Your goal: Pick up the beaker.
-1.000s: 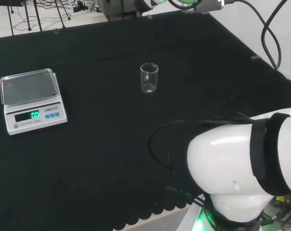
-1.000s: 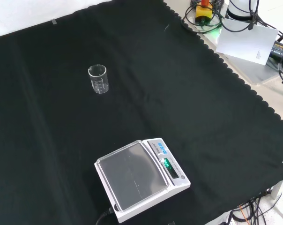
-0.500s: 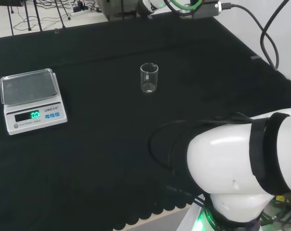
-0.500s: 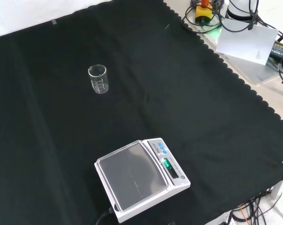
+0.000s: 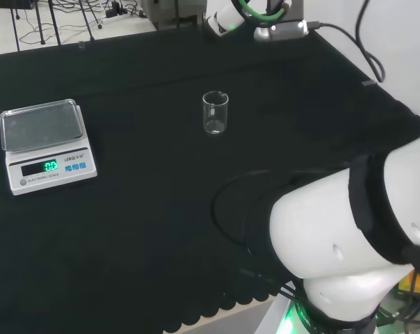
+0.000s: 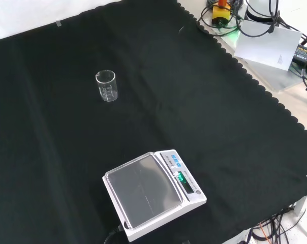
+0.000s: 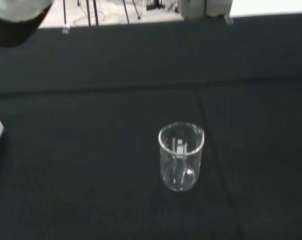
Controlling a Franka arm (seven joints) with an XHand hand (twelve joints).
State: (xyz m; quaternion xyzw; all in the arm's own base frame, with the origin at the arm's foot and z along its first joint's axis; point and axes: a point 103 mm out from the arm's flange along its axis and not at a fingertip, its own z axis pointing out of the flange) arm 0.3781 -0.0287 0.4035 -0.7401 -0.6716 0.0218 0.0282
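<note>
Hand (image 7: pixel 13 17) shows as a blurred edge, finger state impossible to tell. Empty glass beaker (image 5: pixel 215 113) stands upright, scale (image 5: pixel 46 142) at nine o'clock; misjudged approach could topple it.

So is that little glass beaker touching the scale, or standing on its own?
Apart. The front view shows the beaker upright on the black cloth, with a wide stretch of bare cloth between it and the scale.

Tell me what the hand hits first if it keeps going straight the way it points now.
Probably the beaker. It stands upright, near the middle of the wrist view, with bare cloth around it and nothing before it. Depth is unclear, so the hand might instead pass over it and meet the cloth.
</note>
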